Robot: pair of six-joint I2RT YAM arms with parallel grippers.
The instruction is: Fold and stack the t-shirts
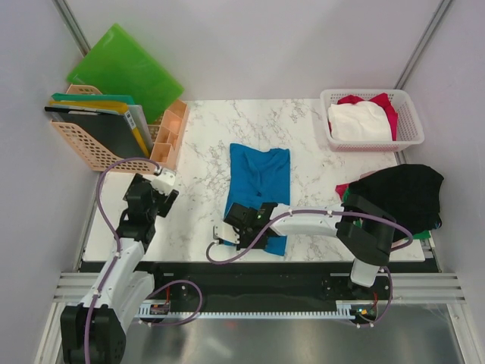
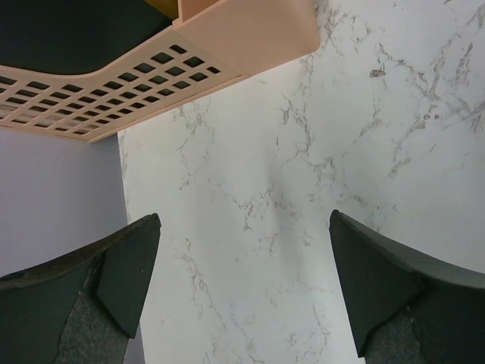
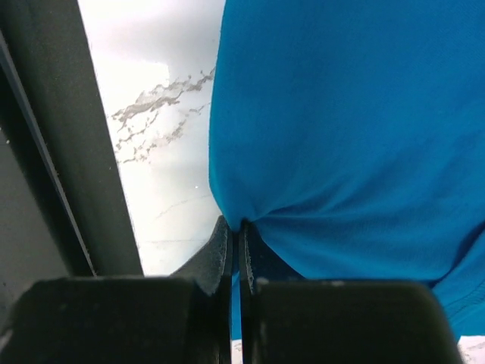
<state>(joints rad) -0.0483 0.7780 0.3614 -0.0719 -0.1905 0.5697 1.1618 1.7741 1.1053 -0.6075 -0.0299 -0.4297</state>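
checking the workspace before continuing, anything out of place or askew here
The black t-shirt sits bunched at the right edge of the table, partly overhanging it. Nothing else stands out.

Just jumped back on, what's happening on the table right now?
The right gripper is shut on the near edge of the blue t-shirt, which looks partly folded mid-table. The left gripper hangs open over bare table beside the peach organiser. A black t-shirt sits heaped at the right edge; a white t-shirt and a red t-shirt lie in the basket.
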